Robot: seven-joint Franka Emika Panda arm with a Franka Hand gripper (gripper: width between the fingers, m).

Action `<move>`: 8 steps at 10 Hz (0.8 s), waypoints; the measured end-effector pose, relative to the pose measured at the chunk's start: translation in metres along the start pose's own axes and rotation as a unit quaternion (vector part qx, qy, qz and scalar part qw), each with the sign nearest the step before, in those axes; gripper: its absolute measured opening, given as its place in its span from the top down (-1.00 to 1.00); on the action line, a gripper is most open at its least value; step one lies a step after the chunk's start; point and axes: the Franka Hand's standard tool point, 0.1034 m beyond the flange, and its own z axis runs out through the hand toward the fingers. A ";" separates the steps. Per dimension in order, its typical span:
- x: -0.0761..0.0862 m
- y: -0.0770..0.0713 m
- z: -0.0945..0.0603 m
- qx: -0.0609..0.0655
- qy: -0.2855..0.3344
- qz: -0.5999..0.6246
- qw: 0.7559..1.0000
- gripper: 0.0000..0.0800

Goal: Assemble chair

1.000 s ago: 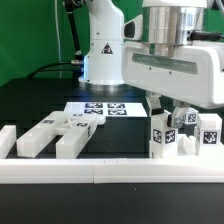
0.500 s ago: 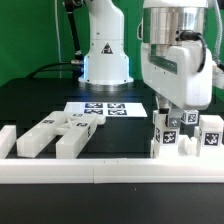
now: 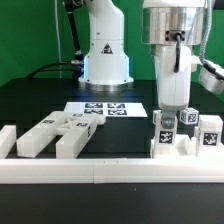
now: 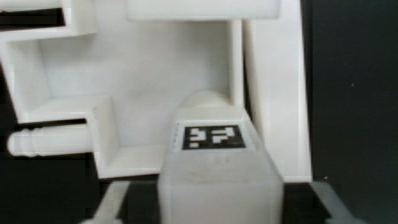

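**A:** Where is the chair work placed?

**B:** A tagged bar (image 3: 163, 136) is stood upright at the exterior view's right, at the near edge of the bench (image 3: 40, 95), just behind the border rail (image 3: 100, 170). It is judged to be grasped from above by the gripper (image 3: 165, 118), whose jaws are seen closed in on its top. More tagged blocks (image 3: 210, 132) are set just beside it to the right. The loose parts (image 3: 45, 135) are left well apart at the left. The marker board (image 3: 100, 108) is laid farther back, between the two groups.

**A:** What could go wrong from here?

**B:** If the bar is brought down tilted or off its seat, it could be jammed at the joint or twisted in the grasp. The neighbouring blocks could be knocked, since little room is left beside them.

**A:** What is given by one view and not the other?

**B:** In the wrist view the bar's tag is met face-on, and beyond it a flat white part (image 4: 160, 60) with a round peg (image 4: 36, 143) is shown. The flat part is only partly seen in the exterior view. Only from outside can the bar's upright stance, the rail and the loose parts be checked. Contact under the bar is settled by neither view.
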 end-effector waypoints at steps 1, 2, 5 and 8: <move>0.002 0.002 0.000 -0.004 0.004 0.015 1.000 0.27; 0.002 0.003 0.000 -0.005 0.007 0.026 1.000 0.27; 0.008 0.006 -0.001 -0.011 0.015 0.074 0.997 0.26; 0.008 0.007 -0.001 -0.011 0.017 0.065 0.998 0.07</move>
